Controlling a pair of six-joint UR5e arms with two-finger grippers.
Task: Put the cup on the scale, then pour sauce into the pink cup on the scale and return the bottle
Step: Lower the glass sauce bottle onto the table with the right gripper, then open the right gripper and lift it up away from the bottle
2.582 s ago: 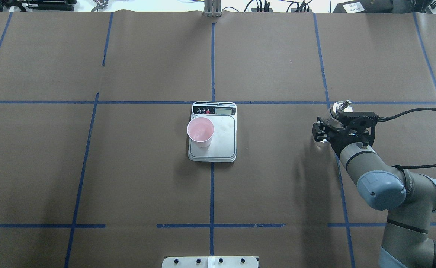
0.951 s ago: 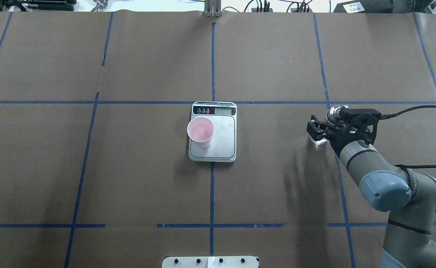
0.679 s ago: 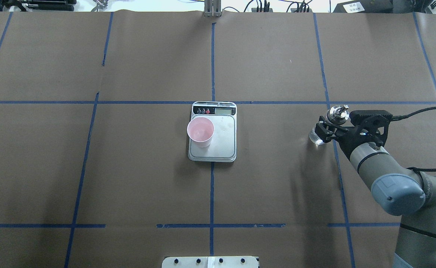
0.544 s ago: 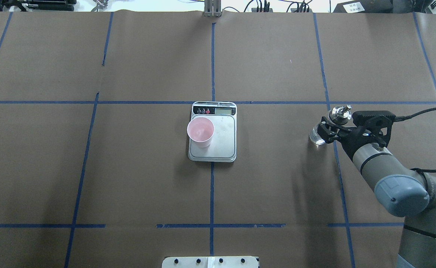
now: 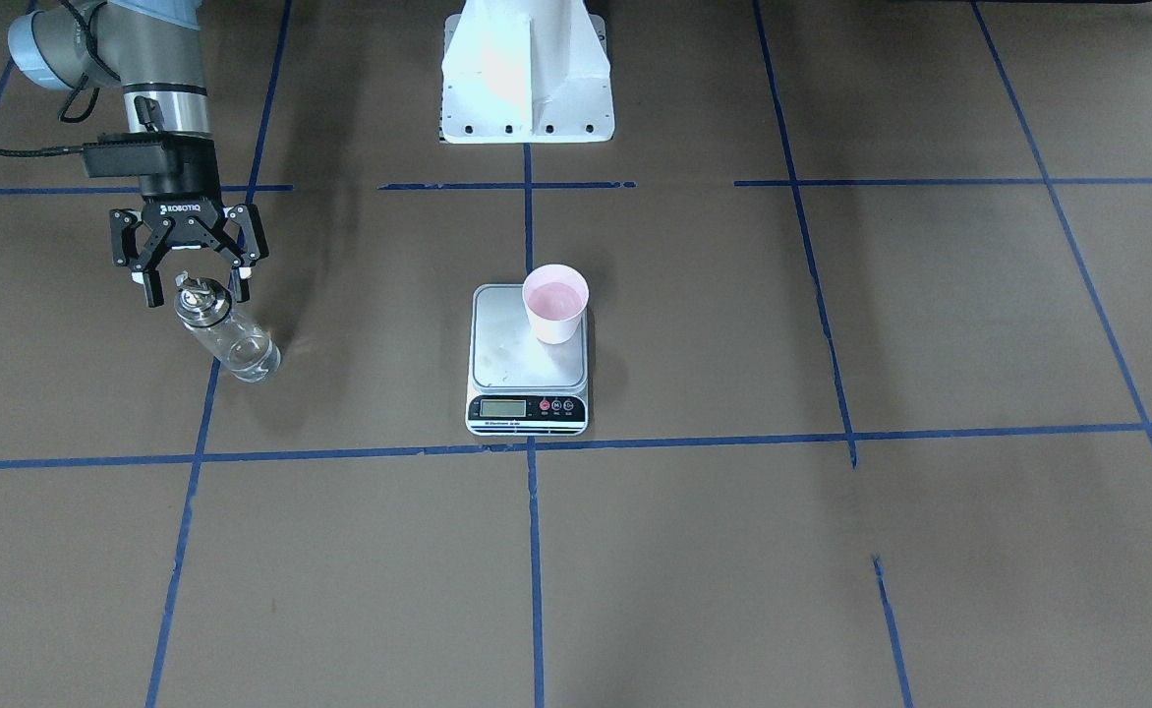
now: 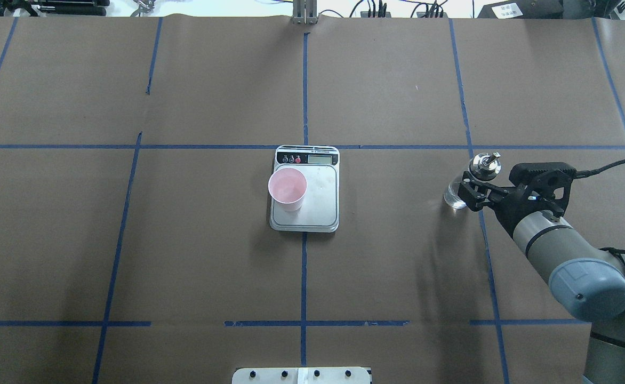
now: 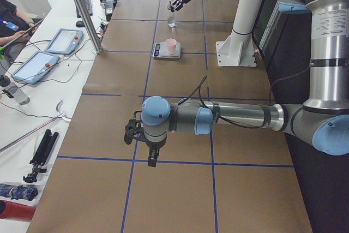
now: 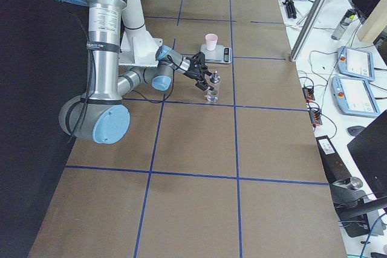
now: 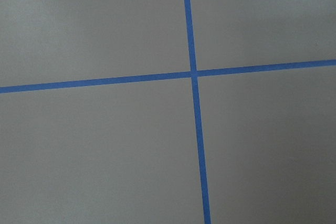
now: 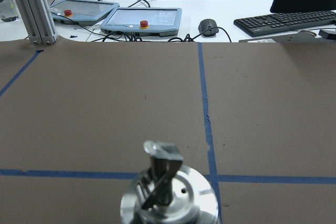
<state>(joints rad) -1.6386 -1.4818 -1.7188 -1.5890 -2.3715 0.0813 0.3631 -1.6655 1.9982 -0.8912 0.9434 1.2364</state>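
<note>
Looks to me like the tail end of the job: the small pale pink tapered paper cup (image 6: 287, 186) sits on the flat steel-topped kitchen scale (image 6: 318, 205), close to one edge of the platform rather than centred, and the little clear glass bottle (image 5: 230, 339) with the shiny silver pour-spout cap (image 10: 168, 195) is standing upright on the brown paper tabletop (image 6: 195, 256). The right arm (image 6: 550, 245) has its jaws spread wide and gripping nothing. The bottle is just ahead of and a bit below them, roughly on their centre line, with the spout sitting low in the middle of the wrist camera. The cup and scale are well off to the jaws' left, out of that camera's sight. There might be some liquid in the cup, but I honestly can't be sure from these angles. So my read is "return the bottle", with the bottle set down and let go. The next move would be backing the jaws straight away from the spout, with no sideways swing, since a tall narrow bottle like that tips easily if a finger clips the cap. The left arm (image 7: 229, 115) is parked over bare tabletop, and its jaws are open and empty.
</note>
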